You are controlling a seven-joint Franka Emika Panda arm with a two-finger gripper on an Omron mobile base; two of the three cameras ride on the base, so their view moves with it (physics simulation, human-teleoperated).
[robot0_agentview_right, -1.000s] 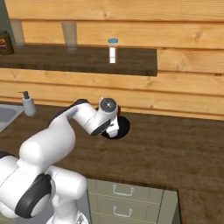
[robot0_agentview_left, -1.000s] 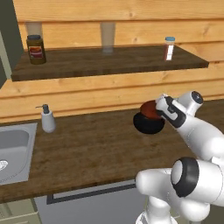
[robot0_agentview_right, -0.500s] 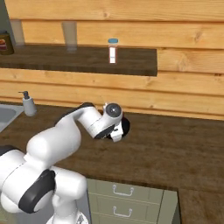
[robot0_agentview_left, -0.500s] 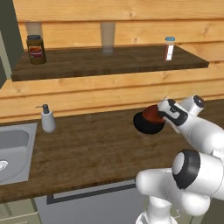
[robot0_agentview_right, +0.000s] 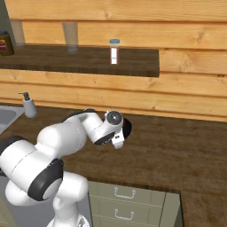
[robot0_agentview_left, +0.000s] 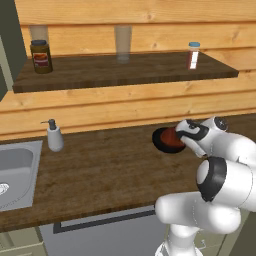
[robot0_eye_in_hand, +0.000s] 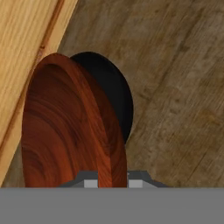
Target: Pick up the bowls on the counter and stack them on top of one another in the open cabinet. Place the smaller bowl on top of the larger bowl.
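The red bowl (robot0_eye_in_hand: 70, 131) is pinched by its rim in the gripper (robot0_eye_in_hand: 113, 181), whose jaws are pressed onto the rim at the bottom of the hand view. The bowl is held on edge, its glossy inside turned toward the wooden wall (robot0_eye_in_hand: 26, 48). The black bowl (robot0_eye_in_hand: 111, 94) is seen just behind it, partly covered by the red one; whether the two touch cannot be told. In the left base view the red bowl (robot0_agentview_left: 175, 136) sits against the black bowl (robot0_agentview_left: 161, 141) above the counter (robot0_agentview_left: 100, 170), right beside the gripper (robot0_agentview_left: 186, 134). In the right base view the black bowl (robot0_agentview_right: 127, 128) shows as a dark edge behind the arm's wrist, over the counter (robot0_agentview_right: 177, 150).

A soap dispenser (robot0_agentview_left: 54, 136) stands near the sink (robot0_agentview_left: 15, 170), well apart from the bowls. On the shelf (robot0_agentview_left: 125, 70) a jar (robot0_agentview_left: 41, 56), a glass (robot0_agentview_left: 123, 44) and a small bottle (robot0_agentview_left: 193, 55) are set apart from one another.
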